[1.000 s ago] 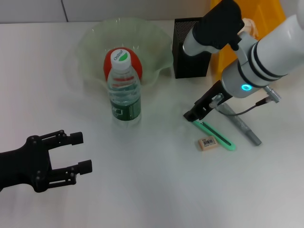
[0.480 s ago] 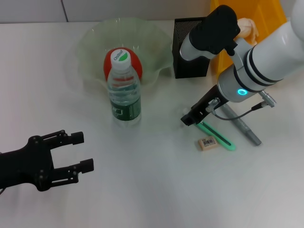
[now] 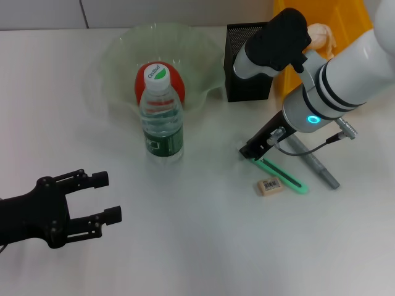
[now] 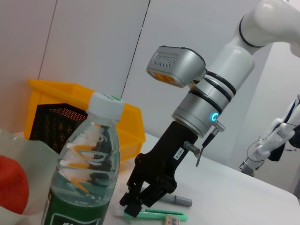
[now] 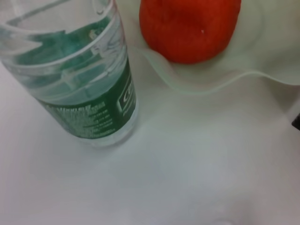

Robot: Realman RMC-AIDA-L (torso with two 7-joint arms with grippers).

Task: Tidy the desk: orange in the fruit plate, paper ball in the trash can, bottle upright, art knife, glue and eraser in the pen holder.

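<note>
Green, the art knife (image 3: 282, 175) lies on the desk with its long axis from ten to four o'clock; we see our right gripper (image 3: 252, 151) at its ten-o'clock tip, jaws narrow, apparently empty. Our left gripper (image 3: 103, 197) idles, wide, far off.

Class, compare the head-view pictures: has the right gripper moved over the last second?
Yes, slightly. The right gripper drifted left, away from the grey glue stick, then eased back; it hangs over the far end of the green art knife.
</note>
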